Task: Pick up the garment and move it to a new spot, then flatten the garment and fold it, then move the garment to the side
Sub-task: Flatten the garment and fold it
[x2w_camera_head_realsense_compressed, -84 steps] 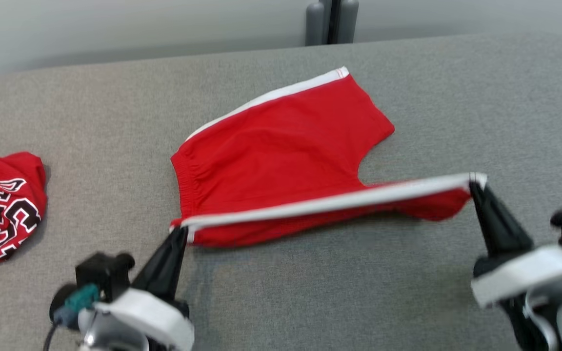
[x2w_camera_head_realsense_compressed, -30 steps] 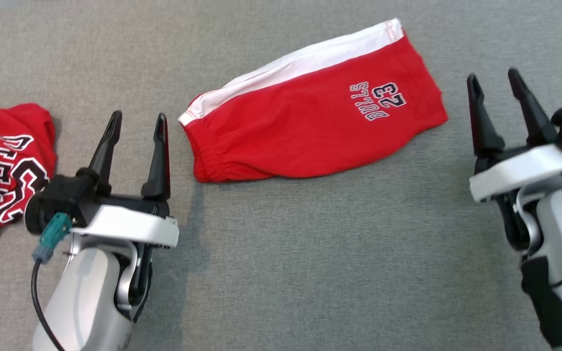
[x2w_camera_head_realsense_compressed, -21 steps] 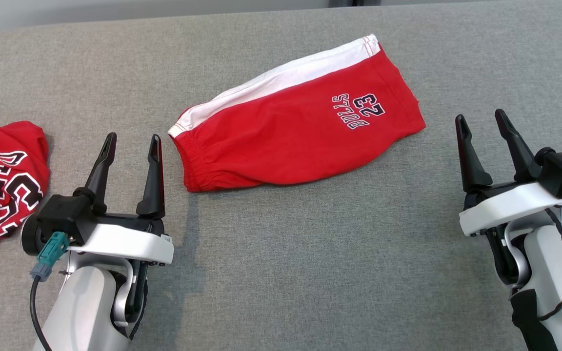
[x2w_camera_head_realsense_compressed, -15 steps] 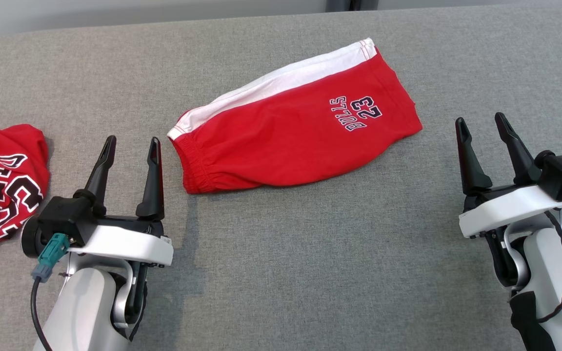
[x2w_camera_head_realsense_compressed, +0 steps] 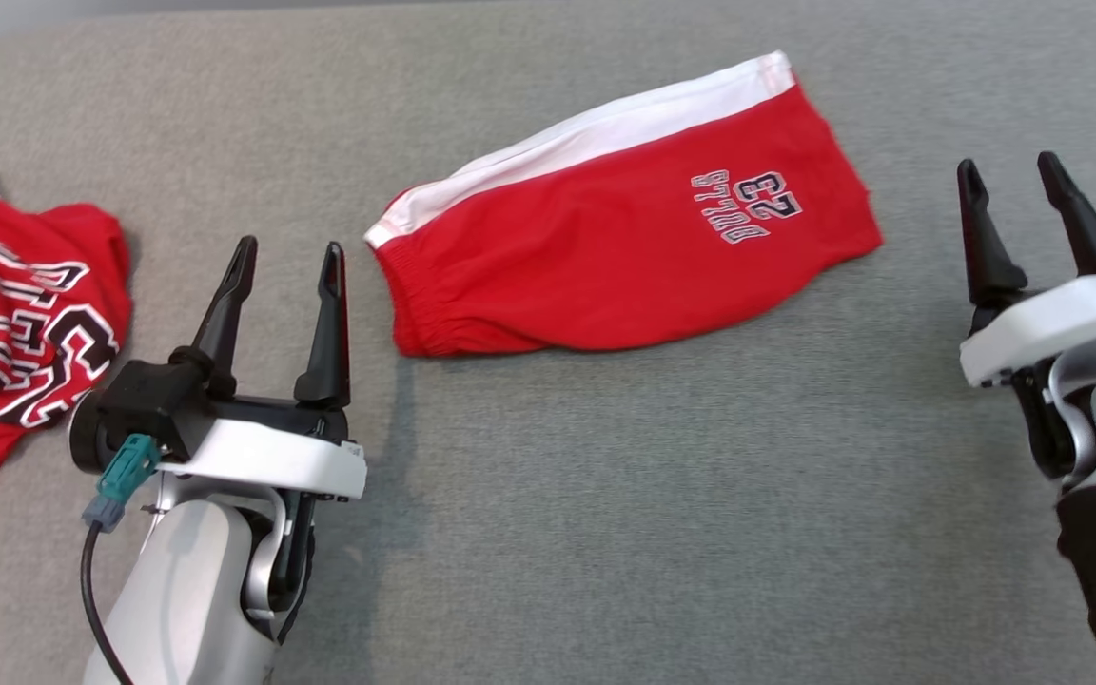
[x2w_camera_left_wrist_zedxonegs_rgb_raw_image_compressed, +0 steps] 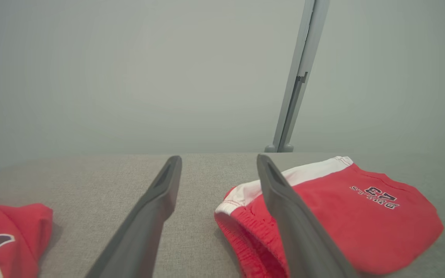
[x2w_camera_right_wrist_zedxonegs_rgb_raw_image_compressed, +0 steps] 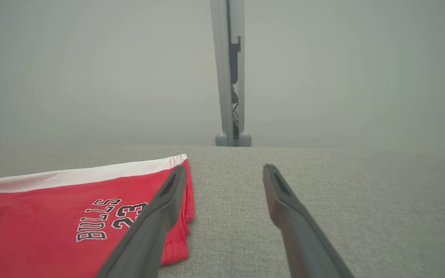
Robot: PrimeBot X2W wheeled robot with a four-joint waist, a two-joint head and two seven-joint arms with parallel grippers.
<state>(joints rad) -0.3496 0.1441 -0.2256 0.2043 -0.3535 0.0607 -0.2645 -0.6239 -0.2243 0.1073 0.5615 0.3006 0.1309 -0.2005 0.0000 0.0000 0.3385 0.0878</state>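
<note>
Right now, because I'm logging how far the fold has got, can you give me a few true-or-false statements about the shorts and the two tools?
1. The red shorts lie folded on the grey surface with the "BULLS 23" print facing up. True.
2. The left tool is shut on the waistband. False: it is open and holds nothing, next to the waistband end.
3. The right tool is open and apart from the shorts. True.
4. A blue shirt lies on the robot's left. False: a red jersey with black-and-white lettering lies there, crumpled.
</note>
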